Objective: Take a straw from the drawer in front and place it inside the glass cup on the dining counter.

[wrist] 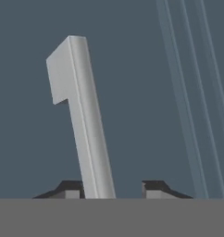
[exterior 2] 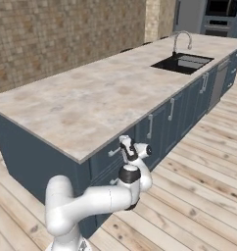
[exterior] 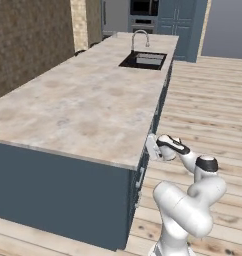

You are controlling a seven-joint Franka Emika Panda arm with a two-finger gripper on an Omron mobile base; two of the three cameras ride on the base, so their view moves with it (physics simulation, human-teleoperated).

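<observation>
In the left base view we see the long desk (exterior: 78,107) with its beige marbled stone top over a dark blue-grey base, running away toward a black sink (exterior: 143,60) with a curved chrome tap (exterior: 139,36). The top's near right corner overhangs the cabinet fronts, and our tool (exterior: 151,146) sits just under that edge, pressed up to the wide dark blue-grey drawer front (exterior: 142,172). To the right, pale wooden plank floor (exterior: 213,100) lies open beside the arm.

In the right base view the same desk edge runs diagonally from lower left to upper right. The tool (exterior 2: 124,143) meets the drawer front (exterior 2: 106,158) at its pale metal bar handle (exterior 2: 114,151), right below the stone lip. More cabinet doors with upright handles follow along the base toward the sink (exterior 2: 181,62). The floor (exterior 2: 199,196) is open on the arm's right.

In the hand view the grey handle (wrist: 84,120) stands slightly tilted against the flat dark panel (wrist: 141,92). It passes between the two dark fingertips (wrist: 70,187), close against the left one, with a gap before the right one. The tool's fingers stand partly apart around the handle; we cannot tell whether they press on it. The drawer appears shut, so we cannot see the straw.
</observation>
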